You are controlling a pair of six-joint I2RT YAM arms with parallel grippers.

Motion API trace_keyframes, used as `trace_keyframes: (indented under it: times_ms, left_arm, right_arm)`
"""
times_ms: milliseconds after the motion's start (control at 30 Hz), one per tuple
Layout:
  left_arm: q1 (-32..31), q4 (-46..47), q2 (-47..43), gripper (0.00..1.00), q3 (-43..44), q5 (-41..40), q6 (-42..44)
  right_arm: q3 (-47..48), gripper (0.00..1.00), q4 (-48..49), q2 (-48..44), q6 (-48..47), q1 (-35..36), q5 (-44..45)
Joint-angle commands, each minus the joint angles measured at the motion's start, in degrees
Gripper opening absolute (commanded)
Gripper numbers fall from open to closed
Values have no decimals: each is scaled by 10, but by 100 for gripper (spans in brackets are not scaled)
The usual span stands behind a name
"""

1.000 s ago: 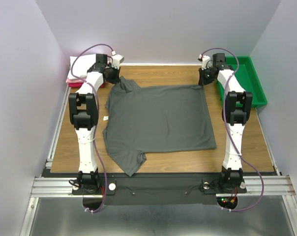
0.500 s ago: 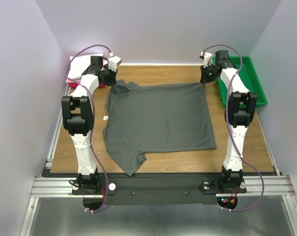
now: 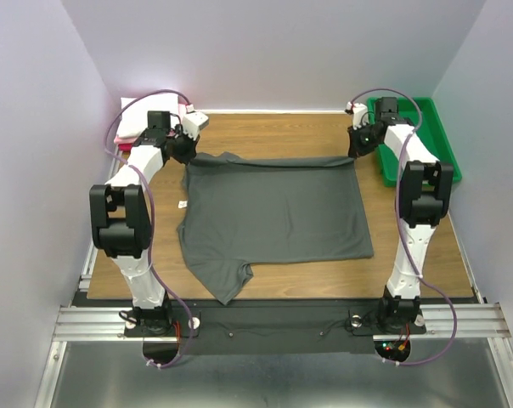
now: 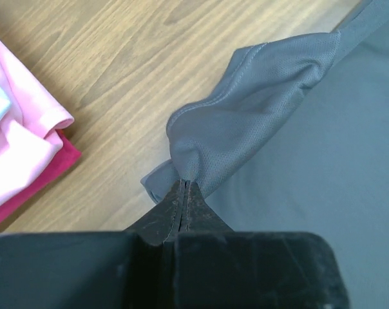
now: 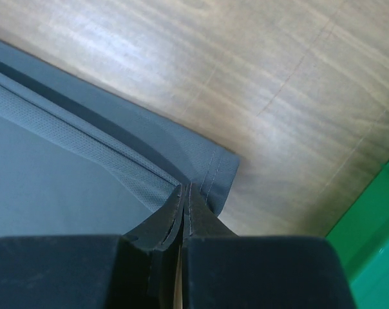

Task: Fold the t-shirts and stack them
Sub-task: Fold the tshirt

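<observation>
A dark charcoal grey t-shirt (image 3: 273,208) lies spread on the wooden table, its far edge lifted and rolled toward me. My left gripper (image 3: 187,151) is shut on the shirt's far left corner (image 4: 201,158), the cloth bunched at the fingertips (image 4: 185,187). My right gripper (image 3: 356,151) is shut on the far right hem corner (image 5: 214,174), pinched between its tips (image 5: 187,190). Folded pink and red t-shirts (image 4: 20,161) lie at the far left, with a white one (image 3: 138,119) on top.
A green plastic tray (image 3: 431,140) stands at the far right, its rim showing in the right wrist view (image 5: 375,244). A small white tag (image 3: 182,204) lies at the left edge of the shirt. Walls close in on three sides.
Both grippers have drawn the shirt's far edge toward me, so it now folds over itself. Both arms have swung outward and nearer.
</observation>
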Motion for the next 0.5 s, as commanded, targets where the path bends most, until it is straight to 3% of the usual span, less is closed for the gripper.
trace_keyframes:
  times_ms: [0, 267, 467]
  left_arm:
    - [2, 21, -58, 0, -42, 9, 37]
    - [1, 25, -121, 0, -150, 18, 51]
    - [-3, 47, -107, 0, -212, 2, 55]
  right_arm:
    - [-31, 1, 17, -68, -29, -5, -10]
    - [-93, 1, 17, -94, -62, -10, -4]
    - [-126, 1, 17, -75, -71, -10, -8]
